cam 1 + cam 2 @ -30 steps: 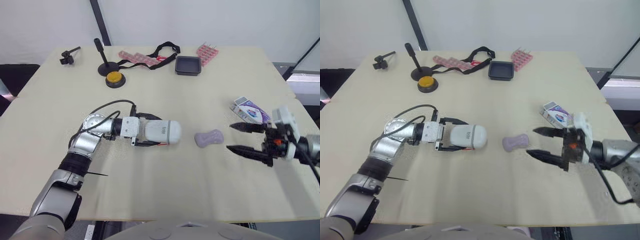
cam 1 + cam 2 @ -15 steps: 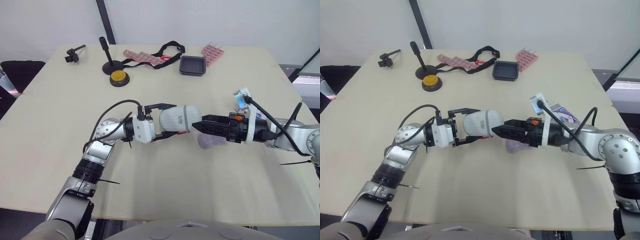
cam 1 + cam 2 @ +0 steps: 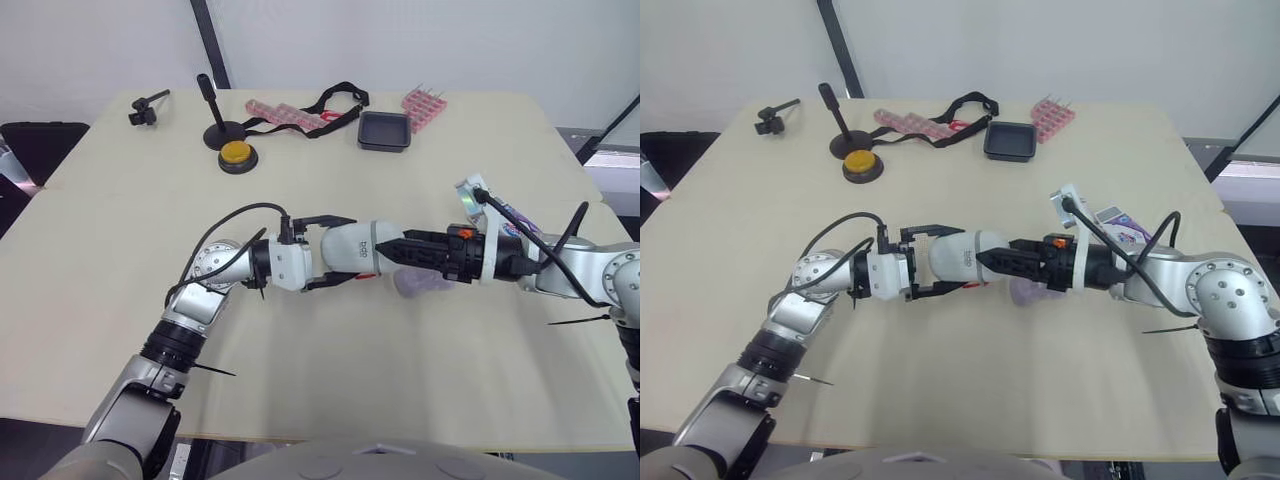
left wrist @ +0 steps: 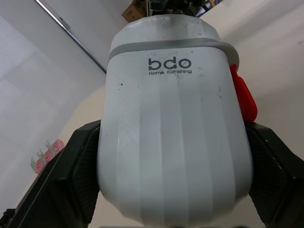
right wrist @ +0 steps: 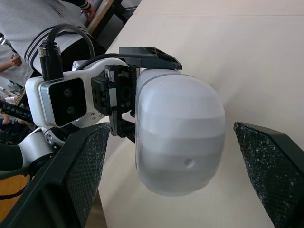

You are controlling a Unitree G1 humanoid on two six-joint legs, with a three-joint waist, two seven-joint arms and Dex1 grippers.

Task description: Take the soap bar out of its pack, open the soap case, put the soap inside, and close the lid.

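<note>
My left gripper [image 3: 335,252] is shut on the white soap case [image 3: 358,246], holding it on its side just above the table's middle. In the left wrist view the closed case [image 4: 173,118] shows a red latch [image 4: 244,97] on one side. My right gripper [image 3: 392,253] is open, reaching in from the right. Its fingers [image 5: 71,180] stand on either side of the case's free end [image 5: 178,142]. The purple soap bar [image 3: 1025,293] lies on the table under the right gripper, partly hidden. The white and purple soap pack [image 3: 1120,225] lies behind my right arm.
At the back of the table [image 3: 120,250] stand a black tray [image 3: 383,131], a yellow button [image 3: 234,155], a black stand [image 3: 212,110], pink racks [image 3: 425,102] and a black strap [image 3: 335,98]. A person's striped sleeve [image 5: 38,28] is beyond the table edge.
My right arm swung in from the right, and its open fingers now flank the case's end. My left gripper carried the case rightward toward the soap bar.
</note>
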